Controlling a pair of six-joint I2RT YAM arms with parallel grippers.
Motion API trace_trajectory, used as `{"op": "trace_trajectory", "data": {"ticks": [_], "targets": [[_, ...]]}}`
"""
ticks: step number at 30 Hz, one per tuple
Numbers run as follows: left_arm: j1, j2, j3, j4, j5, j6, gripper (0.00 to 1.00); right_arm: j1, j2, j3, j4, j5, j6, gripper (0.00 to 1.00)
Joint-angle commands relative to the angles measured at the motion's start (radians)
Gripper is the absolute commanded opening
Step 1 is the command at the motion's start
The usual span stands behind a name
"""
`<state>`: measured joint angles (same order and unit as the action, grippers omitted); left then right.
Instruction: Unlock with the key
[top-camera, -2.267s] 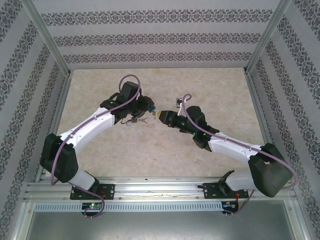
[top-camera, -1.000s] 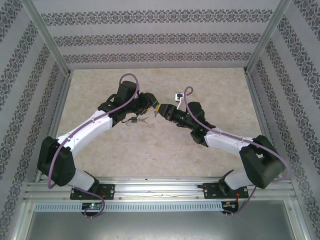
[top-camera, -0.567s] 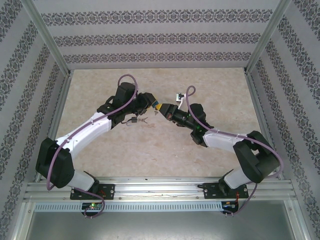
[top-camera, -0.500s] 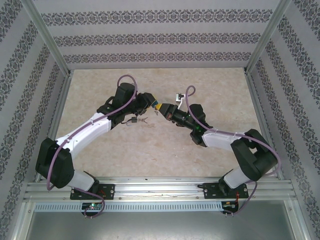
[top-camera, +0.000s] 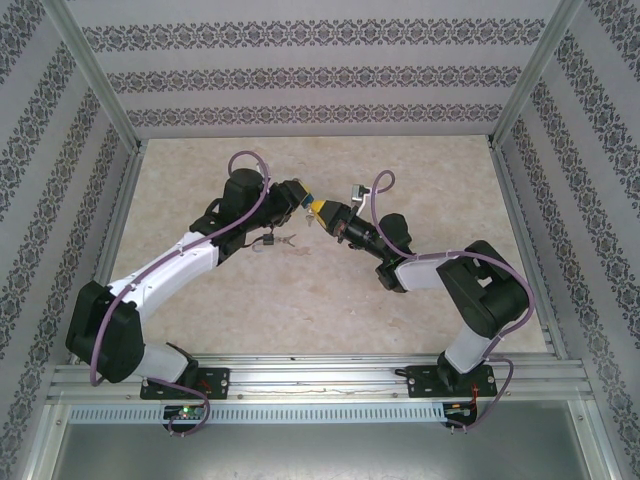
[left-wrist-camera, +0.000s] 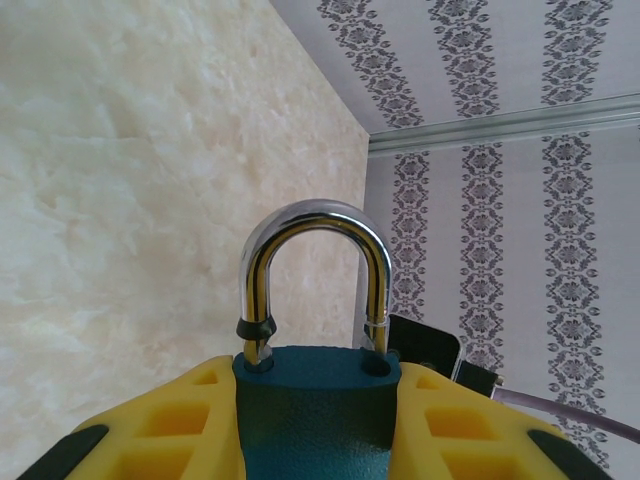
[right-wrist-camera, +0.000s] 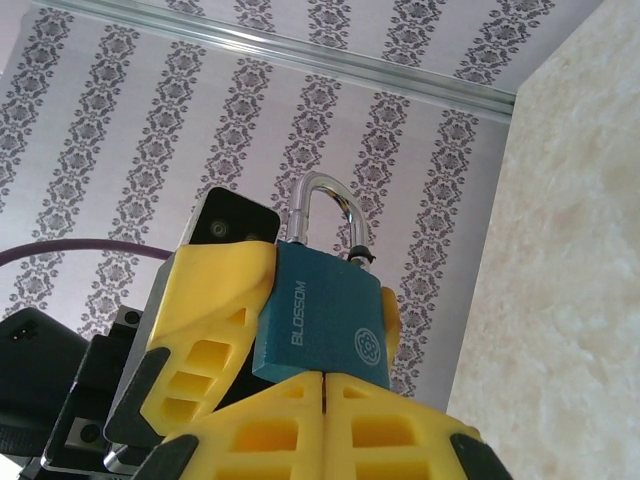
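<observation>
Right gripper: fingers pressed together beneath the padlock; any key between them is hidden. Padlock is above the table, clamped in left gripper, shackle popped up. Judged step: key already turned, lock open. Next: right gripper lets go of the key.

A teal padlock marked BLOSSOM is gripped by its body in the left tool. Its silver shackle is popped up, unlocked.
</observation>
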<state>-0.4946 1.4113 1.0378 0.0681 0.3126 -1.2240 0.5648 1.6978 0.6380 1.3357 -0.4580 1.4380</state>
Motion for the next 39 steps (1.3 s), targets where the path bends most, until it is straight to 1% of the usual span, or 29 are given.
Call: {"op": "trace_trajectory", "data": {"ticks": [1, 2, 3, 8, 11, 15, 17, 22, 25, 34, 39], "targets": [[-0.015, -0.041, 0.027, 0.104, 0.066, -0.004, 0.25, 0.002, -0.017, -0.014, -0.031, -0.010, -0.027, 0.16], [-0.015, -0.041, 0.030, 0.088, 0.063, 0.001, 0.25, -0.002, -0.037, -0.019, -0.072, -0.009, -0.054, 0.22], [-0.014, -0.041, 0.036, 0.065, 0.061, 0.004, 0.25, -0.005, -0.062, -0.029, -0.109, -0.004, -0.084, 0.25], [-0.013, -0.048, 0.043, 0.022, 0.042, 0.016, 0.25, -0.032, -0.183, -0.067, -0.300, 0.014, -0.225, 0.33], [-0.014, -0.042, 0.047, 0.015, 0.046, 0.009, 0.25, -0.028, -0.263, -0.057, -0.470, 0.037, -0.350, 0.36], [-0.015, -0.040, 0.054, 0.004, 0.050, 0.003, 0.25, 0.001, -0.353, -0.013, -0.687, 0.120, -0.533, 0.39], [-0.015, -0.037, 0.057, 0.004, 0.055, -0.002, 0.25, 0.016, -0.373, 0.018, -0.754, 0.147, -0.599, 0.41], [-0.015, -0.038, 0.059, 0.000, 0.060, -0.004, 0.25, 0.043, -0.371, 0.063, -0.761, 0.178, -0.672, 0.48], [-0.015, -0.038, 0.060, -0.001, 0.063, -0.005, 0.25, 0.059, -0.358, 0.086, -0.754, 0.185, -0.698, 0.49], [-0.018, -0.038, 0.056, 0.013, 0.075, -0.018, 0.25, 0.077, -0.303, 0.145, -0.730, 0.179, -0.709, 0.48], [-0.020, -0.033, 0.053, 0.042, 0.090, -0.034, 0.25, 0.078, -0.266, 0.179, -0.726, 0.171, -0.710, 0.43]]}}
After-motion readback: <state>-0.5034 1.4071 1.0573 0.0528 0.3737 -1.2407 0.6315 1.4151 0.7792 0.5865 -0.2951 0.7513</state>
